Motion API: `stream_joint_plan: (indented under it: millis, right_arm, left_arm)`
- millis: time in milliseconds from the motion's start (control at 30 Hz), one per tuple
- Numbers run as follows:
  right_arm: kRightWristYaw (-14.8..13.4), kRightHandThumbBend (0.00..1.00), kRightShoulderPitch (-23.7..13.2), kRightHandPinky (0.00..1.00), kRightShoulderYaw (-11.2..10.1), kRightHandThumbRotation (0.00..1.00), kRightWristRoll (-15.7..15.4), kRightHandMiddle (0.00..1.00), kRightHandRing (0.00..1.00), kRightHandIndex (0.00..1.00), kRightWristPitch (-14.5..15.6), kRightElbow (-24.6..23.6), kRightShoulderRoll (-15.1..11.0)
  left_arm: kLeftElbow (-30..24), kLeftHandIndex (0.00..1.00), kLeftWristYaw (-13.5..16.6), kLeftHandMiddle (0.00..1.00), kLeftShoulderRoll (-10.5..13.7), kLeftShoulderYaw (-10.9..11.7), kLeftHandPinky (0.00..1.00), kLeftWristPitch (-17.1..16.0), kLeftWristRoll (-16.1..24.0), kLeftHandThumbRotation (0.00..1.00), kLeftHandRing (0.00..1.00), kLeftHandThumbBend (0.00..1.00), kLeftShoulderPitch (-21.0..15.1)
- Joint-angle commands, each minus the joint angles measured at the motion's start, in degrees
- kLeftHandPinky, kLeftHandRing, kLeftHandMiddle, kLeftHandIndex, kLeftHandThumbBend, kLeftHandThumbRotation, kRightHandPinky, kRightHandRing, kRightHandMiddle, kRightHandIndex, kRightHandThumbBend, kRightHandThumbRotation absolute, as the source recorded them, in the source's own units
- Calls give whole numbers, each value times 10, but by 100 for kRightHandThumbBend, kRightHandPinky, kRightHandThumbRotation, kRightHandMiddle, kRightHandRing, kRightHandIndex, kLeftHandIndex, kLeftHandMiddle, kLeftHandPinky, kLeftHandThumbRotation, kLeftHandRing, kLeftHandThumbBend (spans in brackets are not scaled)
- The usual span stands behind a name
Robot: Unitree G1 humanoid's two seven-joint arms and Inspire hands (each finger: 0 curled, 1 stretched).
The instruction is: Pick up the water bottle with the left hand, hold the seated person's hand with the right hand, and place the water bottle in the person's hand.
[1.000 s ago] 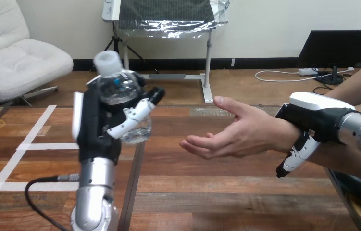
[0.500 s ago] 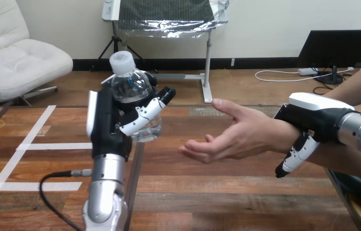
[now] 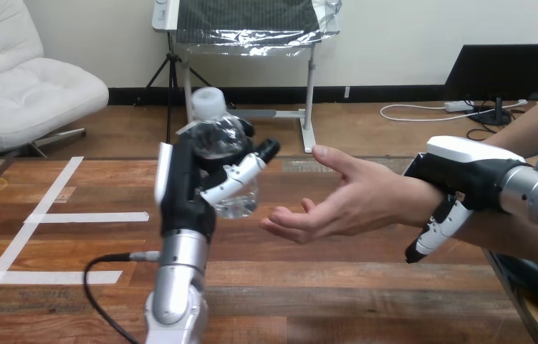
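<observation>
left hand fingers wrapped round bottle | right hand clasps wrist | risk: bottle short of person's hand; early release drops it on table

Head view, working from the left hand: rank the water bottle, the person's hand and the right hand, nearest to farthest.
1. water bottle: gripped in the left hand, left of centre.
2. person's hand: centre, palm up, apart from the bottle.
3. right hand: far right, over the person's wrist.
</observation>
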Motion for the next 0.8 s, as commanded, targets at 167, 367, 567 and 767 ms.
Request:
stream_joint_plan:
  millis: [167,367,567,767]
  right_arm:
    - [5,89,-51,26,-3,11,-9,44,35,42,31,-19,11]
    - [11,89,-54,26,-2,11,-11,44,35,41,42,-26,16]
    - [12,89,-56,26,-1,11,-11,42,34,41,40,-28,19]
    - [13,89,-59,26,-1,11,-11,42,34,42,39,-29,21]
  left_arm:
    - [48,44,-22,38,-33,-3,30,-36,-15,0,33,65,-99]
    - [70,44,-33,39,-49,1,31,-40,-25,0,34,66,-111]
    - [92,44,-33,39,-63,-2,31,-51,-24,0,34,67,-119]
    - [110,44,-30,39,-78,-4,31,-62,-23,0,34,67,-126]
